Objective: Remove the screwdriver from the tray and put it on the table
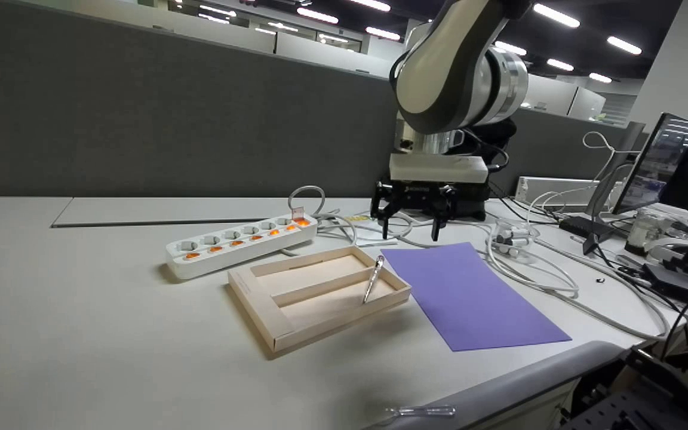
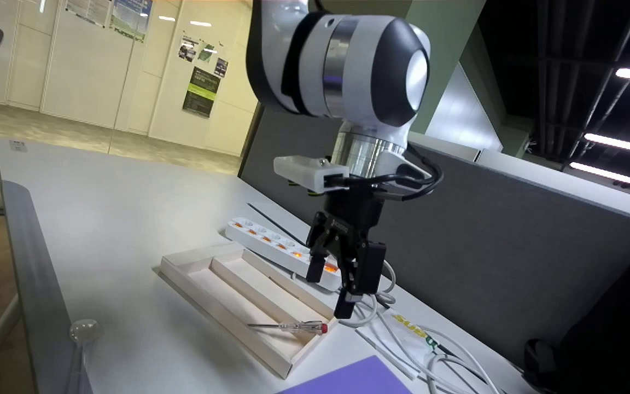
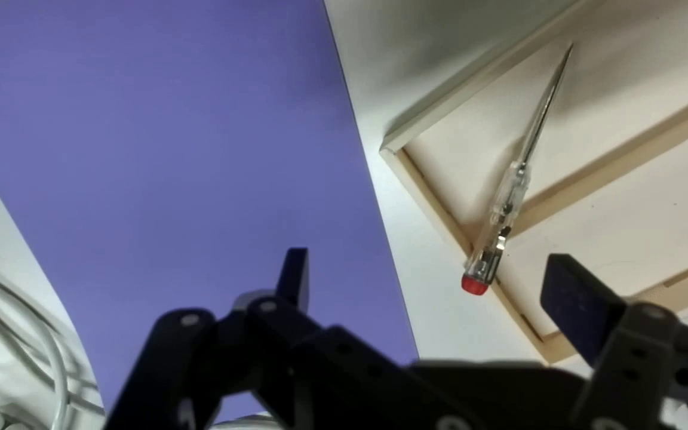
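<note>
The screwdriver has a clear handle, a red end cap and a thin metal shaft. It lies slanted in the tray, handle end raised over the divider and end rim, tip down in a compartment; it shows too in an exterior view and the wrist view. The light-wood tray, also in an exterior view, stands on the grey-white table. My gripper is open and empty, above the table behind the tray's handle-side end. In the wrist view the red cap lies ahead between the fingers.
A white power strip lies behind the tray. A purple sheet lies beside it. Loose white cables run behind and beside the sheet. A clear object lies at the table's front edge. A grey partition stands behind.
</note>
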`<state>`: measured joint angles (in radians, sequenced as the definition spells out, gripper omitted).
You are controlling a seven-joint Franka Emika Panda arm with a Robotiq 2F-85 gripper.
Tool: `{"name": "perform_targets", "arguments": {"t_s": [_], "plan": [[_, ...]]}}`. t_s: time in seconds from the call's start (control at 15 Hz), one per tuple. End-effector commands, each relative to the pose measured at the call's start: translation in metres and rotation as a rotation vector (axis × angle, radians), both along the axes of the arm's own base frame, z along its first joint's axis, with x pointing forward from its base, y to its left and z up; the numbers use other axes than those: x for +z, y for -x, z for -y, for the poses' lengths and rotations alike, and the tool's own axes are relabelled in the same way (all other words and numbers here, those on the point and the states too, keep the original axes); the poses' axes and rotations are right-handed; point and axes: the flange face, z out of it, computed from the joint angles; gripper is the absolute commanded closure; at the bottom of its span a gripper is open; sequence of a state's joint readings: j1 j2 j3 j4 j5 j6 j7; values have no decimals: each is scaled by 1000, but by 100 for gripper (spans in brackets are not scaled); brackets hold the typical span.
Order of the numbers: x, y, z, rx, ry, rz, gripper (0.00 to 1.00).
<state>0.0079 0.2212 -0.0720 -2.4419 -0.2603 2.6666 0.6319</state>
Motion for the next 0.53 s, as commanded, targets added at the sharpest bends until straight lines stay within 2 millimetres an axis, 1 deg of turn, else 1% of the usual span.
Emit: {"name": "perform_targets", "arguments": {"t_s": [0.0,0.2,0.47], "plan": [[-11,-22,-1,-31,38,25,0],[-23,-33,-8,-23,52,25,0],[-44,-48,-27,-18,55,52,0]]}}
